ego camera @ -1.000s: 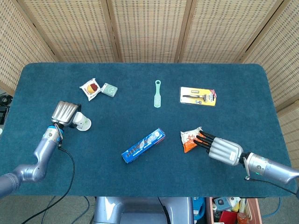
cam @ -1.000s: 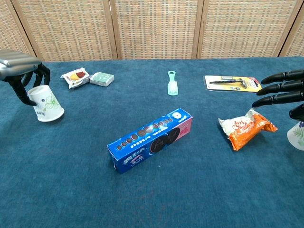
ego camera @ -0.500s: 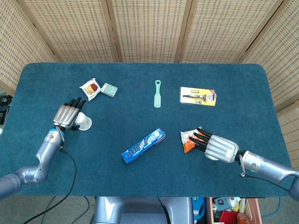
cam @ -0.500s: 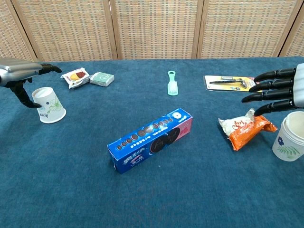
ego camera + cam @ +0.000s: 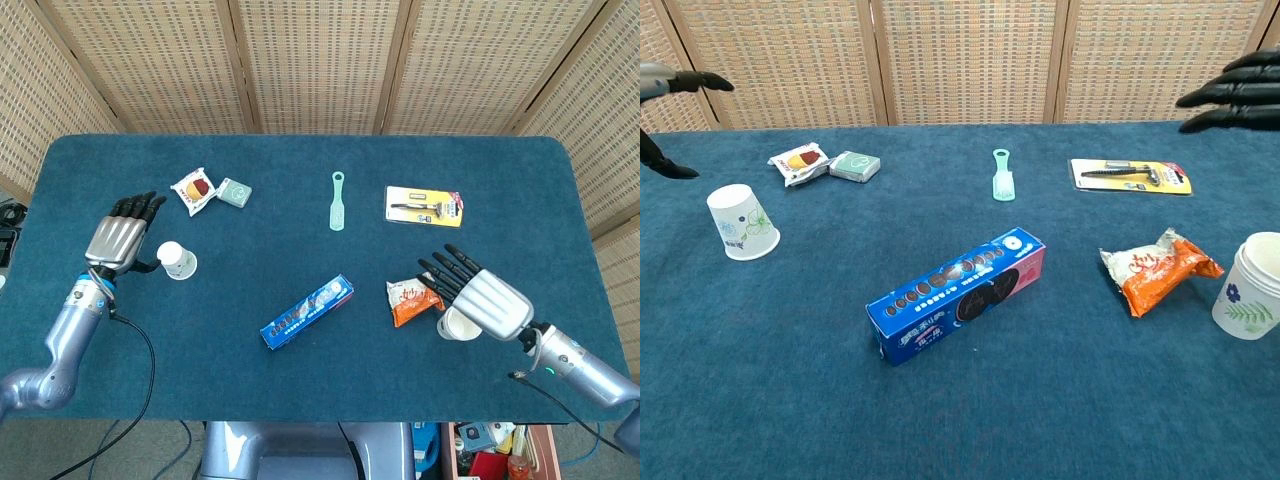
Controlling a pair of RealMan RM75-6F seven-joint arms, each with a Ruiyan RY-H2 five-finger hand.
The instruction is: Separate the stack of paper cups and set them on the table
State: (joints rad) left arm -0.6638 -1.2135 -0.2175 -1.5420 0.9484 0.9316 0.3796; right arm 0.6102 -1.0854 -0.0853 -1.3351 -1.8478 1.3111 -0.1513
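Observation:
One white paper cup with a flower print stands upside down at the left of the table, also seen from above as the left cup. A second paper cup stands upright at the right, partly under my right hand in the head view as the right cup. My left hand hovers open just left of its cup, fingers straight and apart. My right hand is raised above its cup, open, its fingertips showing at the chest view's top right. Neither hand touches a cup.
A blue biscuit box lies mid-table. An orange snack packet sits beside the right cup. Further back are a mint-green comb, a carded razor, a small snack pack and a green packet.
Both hands let go of their cups and rose. The left hand opened and went straight up; the right hand lifted off, uncovering the upright cup.

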